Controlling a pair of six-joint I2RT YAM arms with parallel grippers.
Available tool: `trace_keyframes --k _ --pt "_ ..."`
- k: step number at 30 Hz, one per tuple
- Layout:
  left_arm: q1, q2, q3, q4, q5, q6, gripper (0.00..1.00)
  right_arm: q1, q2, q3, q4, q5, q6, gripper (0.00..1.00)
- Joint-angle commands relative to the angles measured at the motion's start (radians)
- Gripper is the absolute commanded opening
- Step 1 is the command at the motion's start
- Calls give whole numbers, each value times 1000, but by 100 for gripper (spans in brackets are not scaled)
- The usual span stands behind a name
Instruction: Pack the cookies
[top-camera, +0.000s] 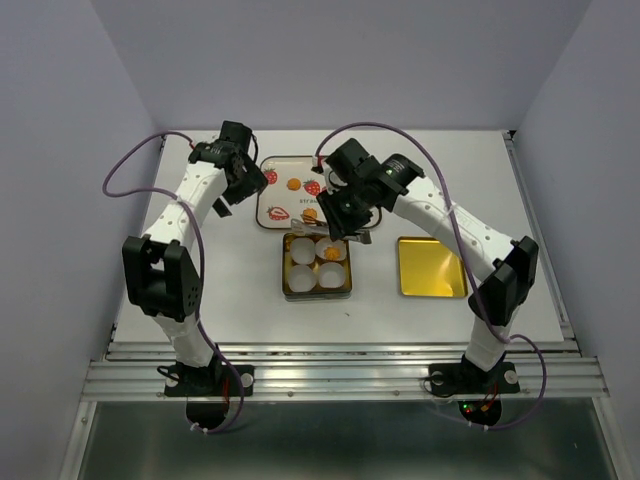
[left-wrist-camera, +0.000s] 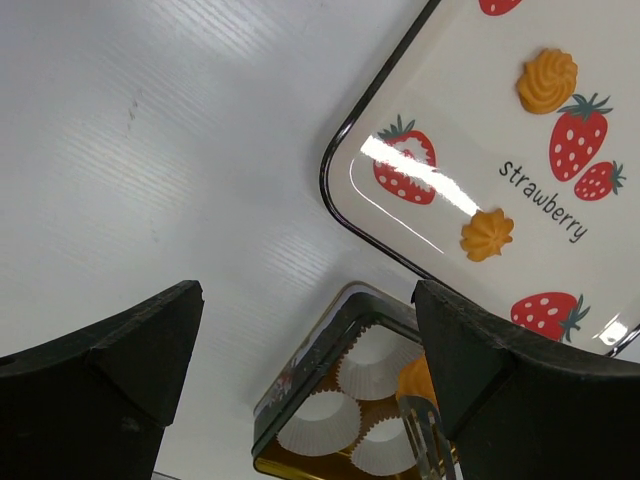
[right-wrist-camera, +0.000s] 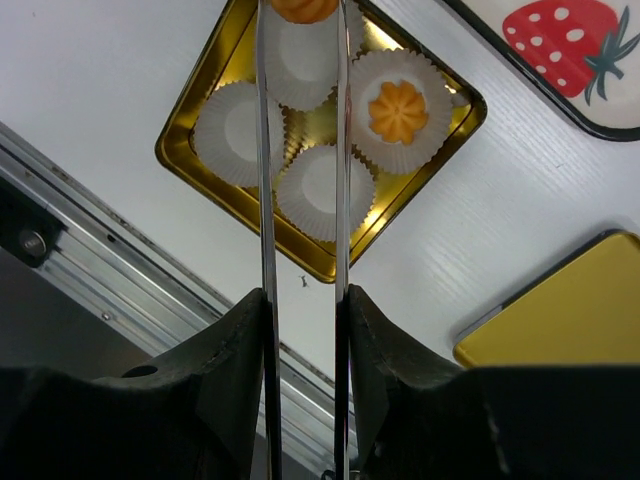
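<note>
right gripper (right-wrist-camera: 303, 300) clamps tweezers (right-wrist-camera: 265, 150) pinching a cookie (right-wrist-camera: 305, 8) (over the tin (right-wrist-camera: 240, 215)).

White arms (top-camera: 192, 198), black joints (top-camera: 157, 275), purple cables (top-camera: 128, 160)

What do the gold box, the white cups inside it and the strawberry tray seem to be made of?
Gold box: probably thin metal, shiny gold finish with bright reflections. White cups: pleated paper, matte, fluted walls. Strawberry tray: likely printed glossy tin, judging by the sharp glare and dark rim; plastic remains possible.
</note>
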Motion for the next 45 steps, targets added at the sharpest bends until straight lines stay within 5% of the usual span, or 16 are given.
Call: trace_keyframes --k 1,45 --pt "-19 -67 -18 25 -59 9 99 23 -47 -11 25 -13 -33 33" --pt "-37 -175 -185 96 -83 10 99 115 -40 -168 117 105 -56 34"
